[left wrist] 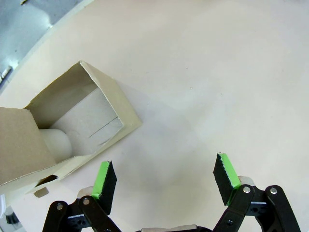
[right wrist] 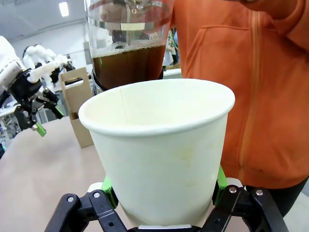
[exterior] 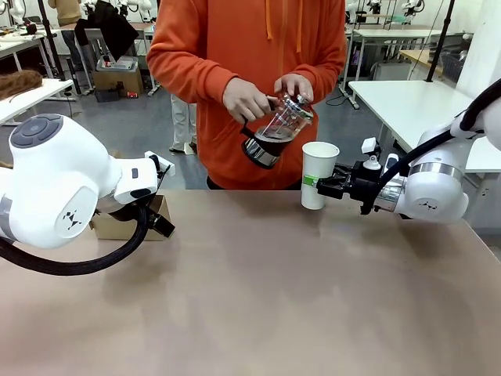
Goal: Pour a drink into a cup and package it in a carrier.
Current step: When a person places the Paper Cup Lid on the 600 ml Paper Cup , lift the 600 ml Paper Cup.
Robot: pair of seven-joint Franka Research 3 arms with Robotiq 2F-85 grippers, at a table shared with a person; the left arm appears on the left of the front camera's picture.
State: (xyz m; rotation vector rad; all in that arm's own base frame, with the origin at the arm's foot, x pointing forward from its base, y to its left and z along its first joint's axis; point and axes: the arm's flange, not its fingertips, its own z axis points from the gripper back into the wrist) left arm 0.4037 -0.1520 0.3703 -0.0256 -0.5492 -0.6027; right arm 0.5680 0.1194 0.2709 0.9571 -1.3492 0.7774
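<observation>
A person in an orange hoodie holds the glass press pot point(exterior: 278, 129) tilted beside the cup's rim, with the dark brown drink point(right wrist: 128, 63) inside it. The white paper cup point(exterior: 318, 174) stands lidless on the table's far side, and my right gripper point(exterior: 315, 185) is shut on its lower wall from the right. In the right wrist view the cup point(right wrist: 159, 145) sits between the right gripper's point(right wrist: 164, 193) green pads, its visible inner wall white. My left gripper point(left wrist: 165, 179) hangs open above the bare table beside the brown cardboard carrier point(left wrist: 72, 121), touching nothing. The carrier point(exterior: 117, 227) sits at far left behind my left arm.
The beige tabletop point(exterior: 258, 298) stretches bare across the middle and front. My bulky left arm point(exterior: 63, 188) covers much of the left side. The person's hands point(exterior: 243, 100) are on the pot's handle and lid, close above the cup.
</observation>
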